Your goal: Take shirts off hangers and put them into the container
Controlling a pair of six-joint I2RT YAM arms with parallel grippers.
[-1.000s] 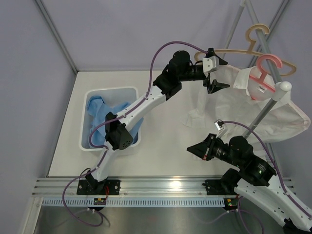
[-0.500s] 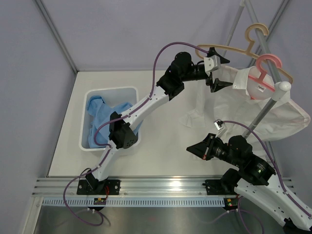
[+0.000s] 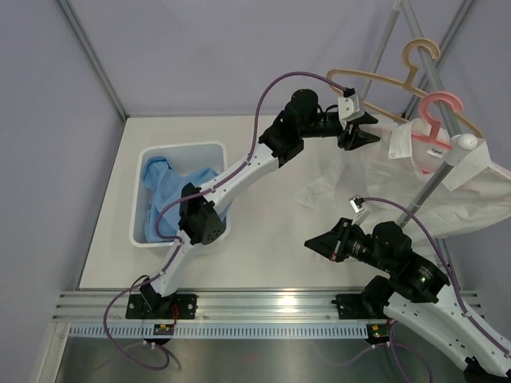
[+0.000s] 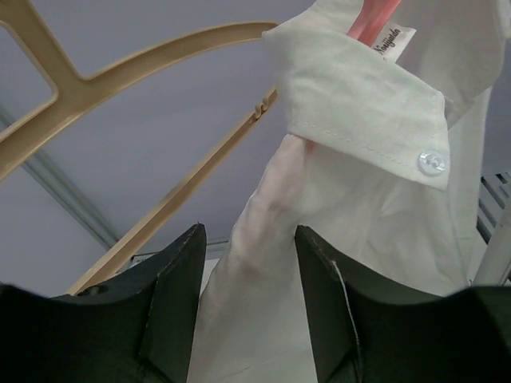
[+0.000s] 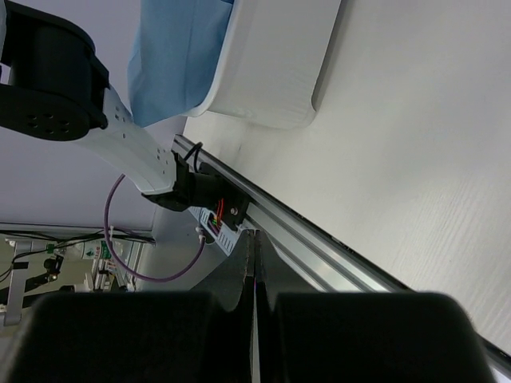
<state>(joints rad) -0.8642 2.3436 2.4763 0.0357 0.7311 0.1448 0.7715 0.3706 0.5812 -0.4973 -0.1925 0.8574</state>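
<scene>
White shirt [image 3: 391, 179] on pink hanger [image 4: 374, 14]; left end effector [image 4: 249, 239] half-open astride shoulder cloth, clamp unconfirmed. Next: close, peel shoulder off.

Counted two collared button-up cloth shirts: one light blue shirt [image 3: 169, 187], one white shirt [image 3: 415, 187]. Counted two thin curved-hook clothes hangers: one tan hanger [image 4: 176, 193], one pink hanger [image 4: 374, 14]. Found one small rectangular white plastic tub [image 3: 182, 147] toward the left edge of the one white table [image 3: 271, 239]. Found one grey pole with a round knob [image 3: 464, 143]. Counted two white-and-black robot arms, left arm [image 3: 239, 167] and right arm [image 3: 415, 279], bearing two black two-finger grippers: left gripper [image 3: 374, 128], right gripper [image 3: 311, 242].
</scene>
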